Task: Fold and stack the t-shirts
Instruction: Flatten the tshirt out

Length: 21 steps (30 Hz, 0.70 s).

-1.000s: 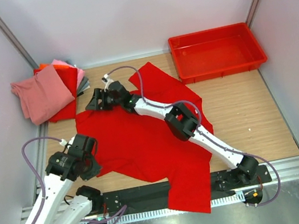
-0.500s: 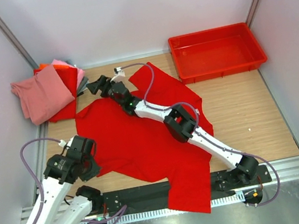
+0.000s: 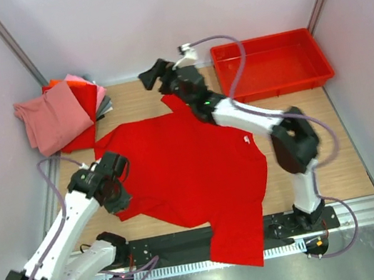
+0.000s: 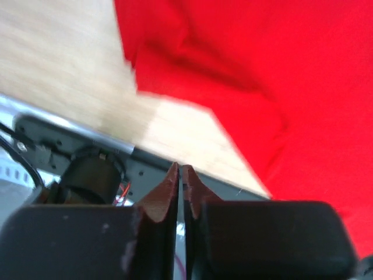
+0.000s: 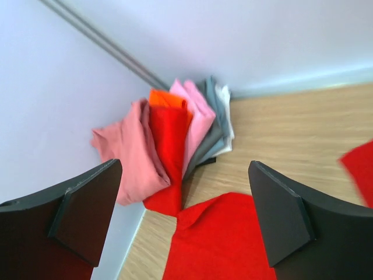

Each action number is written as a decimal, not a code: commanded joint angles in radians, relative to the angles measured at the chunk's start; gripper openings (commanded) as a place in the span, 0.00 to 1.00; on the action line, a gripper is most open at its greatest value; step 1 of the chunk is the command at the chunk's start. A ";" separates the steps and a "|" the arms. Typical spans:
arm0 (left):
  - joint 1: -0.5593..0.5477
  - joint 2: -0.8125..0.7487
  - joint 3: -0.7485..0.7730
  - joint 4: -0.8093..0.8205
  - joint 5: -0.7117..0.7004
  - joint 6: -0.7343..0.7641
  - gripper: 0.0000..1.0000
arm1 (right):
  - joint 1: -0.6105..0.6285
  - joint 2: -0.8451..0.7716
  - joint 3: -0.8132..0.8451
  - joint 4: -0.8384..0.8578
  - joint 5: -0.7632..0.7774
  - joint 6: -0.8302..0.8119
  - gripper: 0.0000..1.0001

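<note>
The plain bright red cloth t-shirt (image 3: 193,175) lies spread flat in the middle of the wooden tabletop (image 3: 317,139), with one sleeve hanging over the near edge. The left gripper (image 3: 118,194) is bent low above the near-left corner of the shirt's hem, with its fingers (image 4: 166,192) pressed together and holding nothing. The right arm stretches across the shirt. The right gripper (image 3: 149,78) hovers by the far edge with its fingers (image 5: 87,204) wide apart. The stack of folded cloth shirts (image 3: 60,117) lies in the far left corner. The rigid red plastic tray (image 3: 264,41) stands in the far right corner, right beside the spread shirt.
</note>
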 commanded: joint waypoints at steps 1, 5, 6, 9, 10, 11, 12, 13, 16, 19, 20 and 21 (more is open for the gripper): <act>-0.003 0.154 0.161 0.154 -0.151 0.062 0.03 | -0.007 -0.378 -0.291 -0.127 0.098 -0.092 0.96; 0.039 0.523 0.296 0.298 -0.262 0.153 0.00 | -0.005 -0.654 -0.559 -0.241 0.100 -0.071 0.95; 0.049 0.582 0.363 0.313 -0.278 0.162 0.00 | -0.005 -0.700 -0.629 -0.262 0.098 -0.054 0.94; 0.090 0.810 0.492 0.356 -0.347 0.186 0.00 | -0.005 -0.864 -0.705 -0.362 0.112 -0.049 0.94; 0.102 0.855 0.523 0.361 -0.359 0.188 0.00 | -0.005 -0.904 -0.739 -0.385 0.120 -0.052 0.94; 0.136 0.892 0.554 0.369 -0.362 0.194 0.00 | -0.005 -0.938 -0.751 -0.439 0.118 -0.055 0.93; 0.148 0.964 0.603 0.378 -0.370 0.202 0.00 | -0.004 -1.000 -0.766 -0.466 0.121 -0.058 0.93; 0.164 0.989 0.623 0.390 -0.376 0.211 0.00 | -0.004 -1.028 -0.770 -0.492 0.121 -0.063 0.93; 0.173 1.085 0.707 0.419 -0.436 0.237 0.00 | -0.004 -1.117 -0.770 -0.592 0.126 -0.077 0.92; 0.185 1.167 0.795 0.430 -0.489 0.280 0.00 | -0.004 -1.185 -0.768 -0.654 0.126 -0.085 0.92; 0.191 1.185 0.833 0.425 -0.499 0.295 0.00 | -0.005 -1.195 -0.767 -0.678 0.131 -0.091 0.92; 0.199 1.206 0.850 0.422 -0.509 0.308 0.00 | -0.004 -1.214 -0.761 -0.687 0.132 -0.092 0.92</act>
